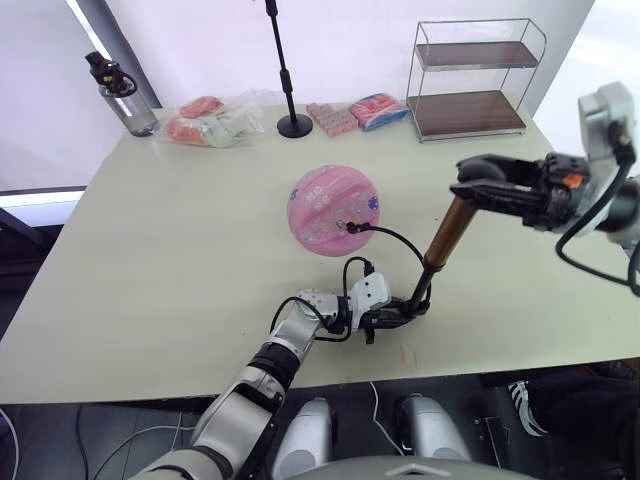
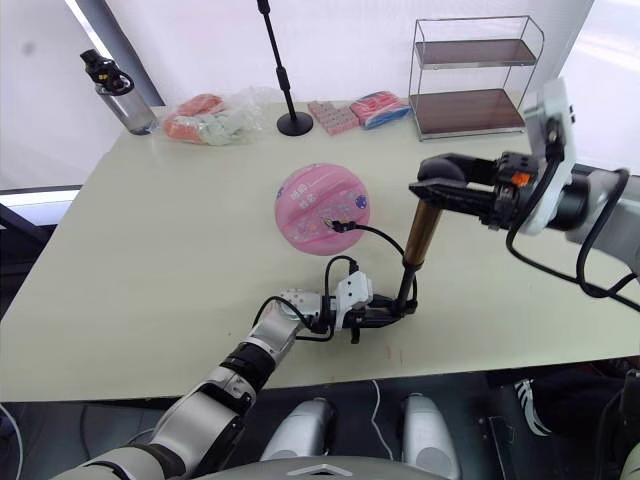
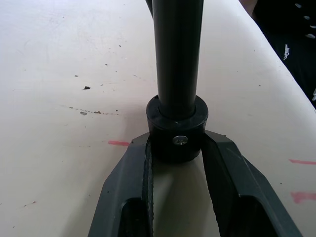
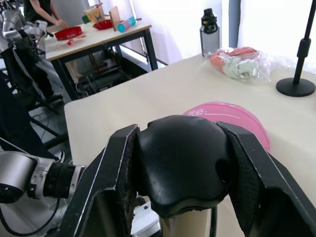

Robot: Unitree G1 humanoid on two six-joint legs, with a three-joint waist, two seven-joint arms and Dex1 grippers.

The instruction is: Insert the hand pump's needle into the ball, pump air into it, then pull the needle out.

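Note:
The pink ball (image 1: 333, 209) rests round near the table's middle. A thin black hose (image 1: 395, 240) runs from its near right side, where the needle's black fitting (image 1: 353, 227) sits against the ball, down to the hand pump (image 1: 446, 238). The gold pump stands tilted, base on the table. My left gripper (image 1: 400, 312) is shut on the pump's black base cap (image 3: 177, 132). My right gripper (image 1: 470, 186) is shut on the pump's black handle (image 4: 182, 163) at the top. The needle's pin itself is hidden.
A black stand pole (image 1: 285, 70) rises behind the ball. A wire shelf (image 1: 475, 80) sits at the back right, pink packets (image 1: 360, 113) and a plastic bag (image 1: 210, 125) at the back, a water bottle (image 1: 122, 95) at the back left. Another table (image 4: 94, 37) stands beyond.

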